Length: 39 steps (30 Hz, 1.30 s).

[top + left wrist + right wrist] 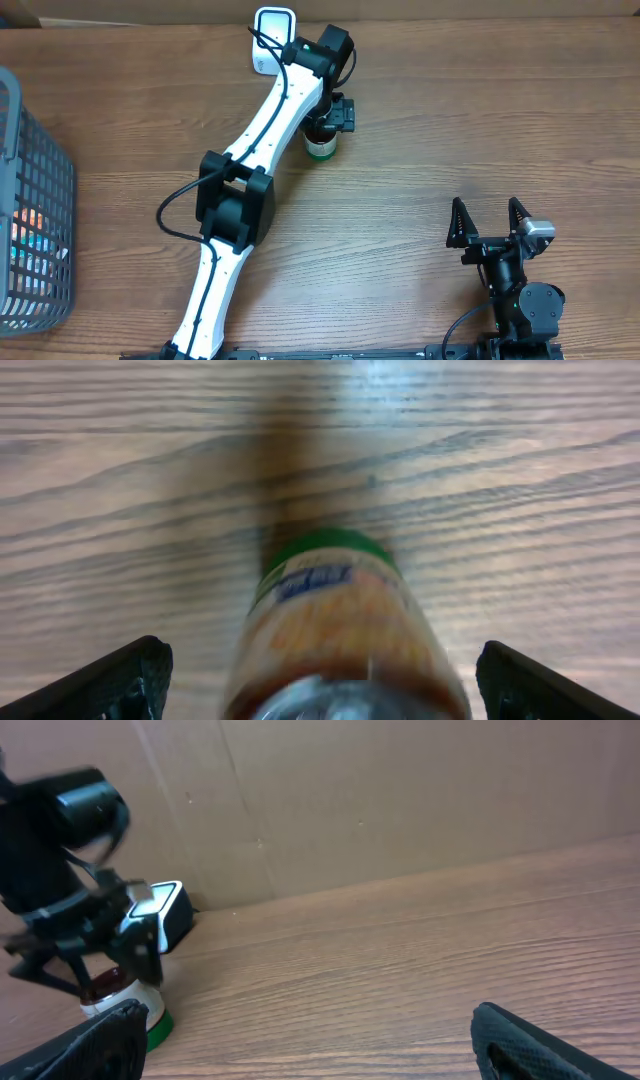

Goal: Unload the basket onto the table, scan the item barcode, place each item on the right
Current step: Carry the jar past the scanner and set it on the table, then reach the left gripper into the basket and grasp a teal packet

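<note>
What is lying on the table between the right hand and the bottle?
Nothing: only bare wooden table lies between the right hand and the bottle, as the overhead view shows.

**Robot test bench staged as a shop checkout**

A wood-grain table (450, 130) has 2 robot arms rising from its near edge, the left arm (272, 115) and the right arm (530, 305). A white barcode scanner (272, 30) stands at the far edge. A grey mesh basket (45, 200) sits at the left, and a plain brown panel (400, 800) stands behind.
</note>
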Available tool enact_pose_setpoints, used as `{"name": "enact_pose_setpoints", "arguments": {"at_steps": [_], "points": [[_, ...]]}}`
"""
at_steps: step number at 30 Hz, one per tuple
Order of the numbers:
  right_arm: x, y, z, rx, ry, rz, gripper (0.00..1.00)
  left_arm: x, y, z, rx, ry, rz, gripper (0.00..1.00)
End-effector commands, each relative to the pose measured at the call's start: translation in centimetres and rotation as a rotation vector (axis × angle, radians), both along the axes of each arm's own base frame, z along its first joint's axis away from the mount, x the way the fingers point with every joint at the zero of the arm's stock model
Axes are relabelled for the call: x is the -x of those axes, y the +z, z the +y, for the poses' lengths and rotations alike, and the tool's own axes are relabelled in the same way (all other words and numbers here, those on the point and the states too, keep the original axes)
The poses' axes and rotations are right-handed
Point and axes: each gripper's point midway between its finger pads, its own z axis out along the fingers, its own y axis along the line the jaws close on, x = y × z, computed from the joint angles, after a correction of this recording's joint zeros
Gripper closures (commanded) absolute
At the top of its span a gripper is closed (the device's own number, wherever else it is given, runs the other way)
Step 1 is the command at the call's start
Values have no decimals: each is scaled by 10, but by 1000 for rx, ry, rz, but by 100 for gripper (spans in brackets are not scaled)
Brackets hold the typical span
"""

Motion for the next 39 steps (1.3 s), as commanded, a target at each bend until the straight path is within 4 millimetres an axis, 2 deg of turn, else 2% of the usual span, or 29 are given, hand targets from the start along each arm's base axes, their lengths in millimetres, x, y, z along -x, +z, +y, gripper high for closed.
{"name": "enact_pose_setpoints", "arguments": {"at_steps": [1,3,5,8,10,11,14,16,21,25,27,31,34,39], "points": [[0,-2,0,0,0,-3,0,-17,130,36,96,60,-249,0],[0,-2,0,0,0,-3,0,-13,171,64,112,104,-314,0],[0,-2,0,0,0,-3,0,-5,210,104,118,177,-378,0],[0,-2,0,0,0,-3,0,15,255,181,96,330,-456,0],[0,-2,0,0,0,-3,0,30,273,231,77,441,-485,0],[0,-2,0,0,0,-3,0,43,281,264,60,518,-498,0],[0,-2,0,0,0,-3,0,77,288,345,15,726,-502,0],[0,-2,0,0,0,-3,0,102,285,394,-3,864,-482,0],[0,-2,0,0,0,-3,0,162,260,479,26,1140,-398,0],[0,-2,0,0,0,-3,0,201,230,519,8,1283,-315,1],[0,-2,0,0,0,-3,0,211,215,528,4,1290,-274,4],[0,-2,0,0,0,-3,0,232,170,539,-12,1333,-152,6],[0,-2,0,0,0,-3,0,237,137,542,-10,1342,-90,8],[0,-2,0,0,0,-3,0,235,91,543,-2,1314,-52,14]]}}
